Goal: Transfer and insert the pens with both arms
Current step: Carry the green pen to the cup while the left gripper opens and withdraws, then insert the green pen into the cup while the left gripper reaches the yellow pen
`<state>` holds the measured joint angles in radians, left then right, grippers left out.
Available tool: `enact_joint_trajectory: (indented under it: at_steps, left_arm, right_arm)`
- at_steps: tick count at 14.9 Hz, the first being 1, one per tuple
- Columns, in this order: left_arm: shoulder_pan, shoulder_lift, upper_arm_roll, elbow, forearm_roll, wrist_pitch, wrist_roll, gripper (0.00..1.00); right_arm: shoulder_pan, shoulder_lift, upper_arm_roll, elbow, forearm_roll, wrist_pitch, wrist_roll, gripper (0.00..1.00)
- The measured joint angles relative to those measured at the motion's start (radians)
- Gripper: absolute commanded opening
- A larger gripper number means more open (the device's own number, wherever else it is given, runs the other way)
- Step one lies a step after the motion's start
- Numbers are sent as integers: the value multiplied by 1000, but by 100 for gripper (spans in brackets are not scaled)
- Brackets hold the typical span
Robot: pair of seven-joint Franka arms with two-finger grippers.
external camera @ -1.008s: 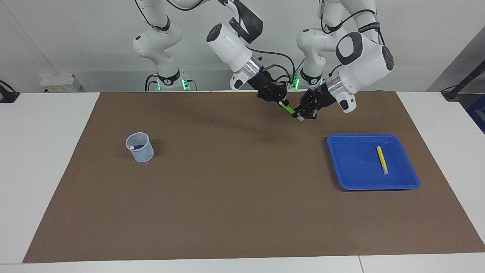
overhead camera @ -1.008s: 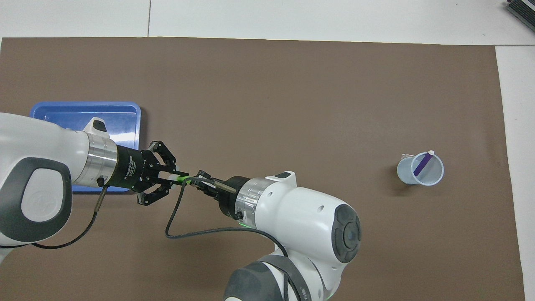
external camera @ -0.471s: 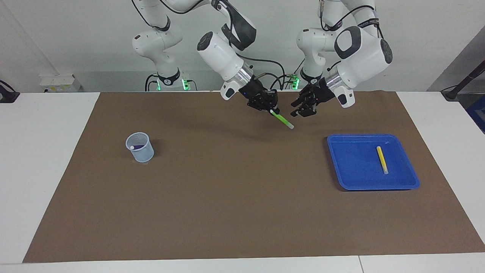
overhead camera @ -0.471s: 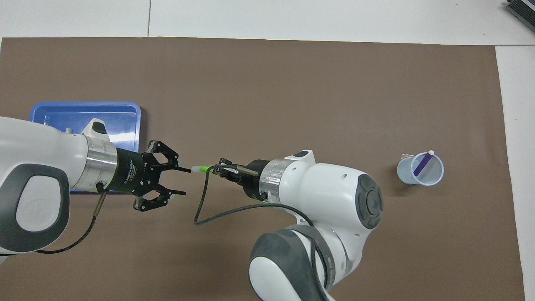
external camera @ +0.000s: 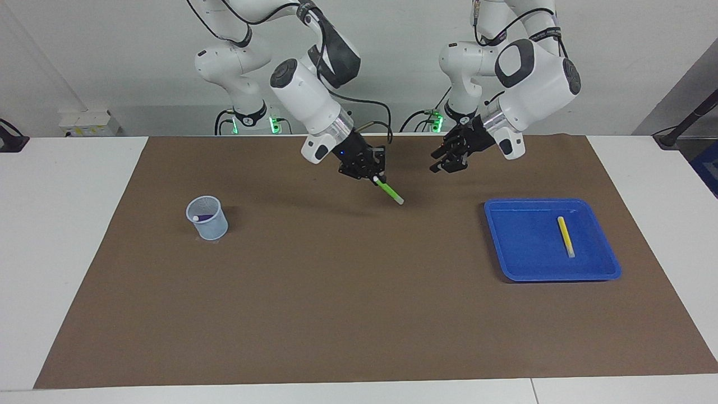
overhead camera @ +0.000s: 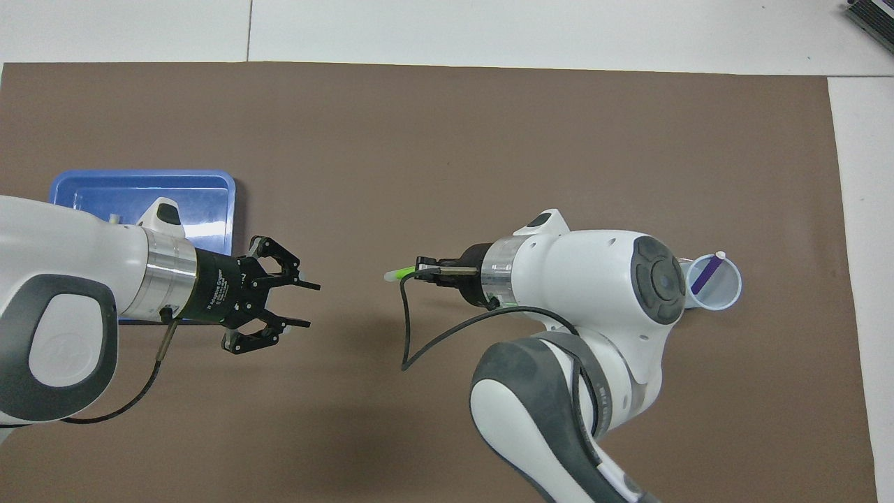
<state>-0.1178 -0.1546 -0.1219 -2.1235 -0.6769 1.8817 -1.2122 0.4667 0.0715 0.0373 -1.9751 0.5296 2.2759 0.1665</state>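
My right gripper (external camera: 374, 177) is shut on the upper end of the green pen (external camera: 389, 192), which slants down with its pale tip lowest, above the brown mat near the middle. In the overhead view the right gripper (overhead camera: 423, 270) and the green pen (overhead camera: 399, 274) show too. My left gripper (external camera: 441, 163) is open and empty above the mat beside the blue tray (external camera: 521, 235); it also shows in the overhead view (overhead camera: 311, 305). The yellow pen (external camera: 565, 235) lies in the tray. The purple pen (external camera: 203, 217) leans inside the pale cup (external camera: 207, 219) toward the right arm's end.
The brown mat (external camera: 336, 292) covers most of the white table. In the overhead view the right arm's body partly covers the cup (overhead camera: 719, 286), where the purple pen (overhead camera: 707, 272) shows. The left arm covers part of the tray (overhead camera: 126, 188).
The left gripper let go of the green pen, opened and drew back a little. The right gripper carried the pen away from it, toward the cup's end, and lower.
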Motion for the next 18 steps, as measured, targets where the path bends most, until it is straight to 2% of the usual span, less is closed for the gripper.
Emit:
enact_joint_trajectory:
  at_steps: [4, 7, 9, 13, 18]
  left_arm:
    - [0, -2, 2, -8, 67, 0, 153, 50]
    - [6, -2, 11, -11, 163, -7, 365, 49]
    - [32, -2, 16, -12, 229, -15, 546, 49]
    - [153, -3, 23, -13, 327, -28, 907, 49]
    - [259, -5, 27, -12, 503, -13, 1217, 49]
  right_arm:
    - [-178, -65, -5, 8, -217, -288, -279, 0]
    - [-310, -98, -8, 9, -371, -411, -517, 0]
    - [-356, -103, -9, 14, -460, -449, -640, 0]
    - [-378, -118, -10, 44, -622, -518, -823, 0]
    - [-469, -123, -12, 33, -641, -478, -999, 0]
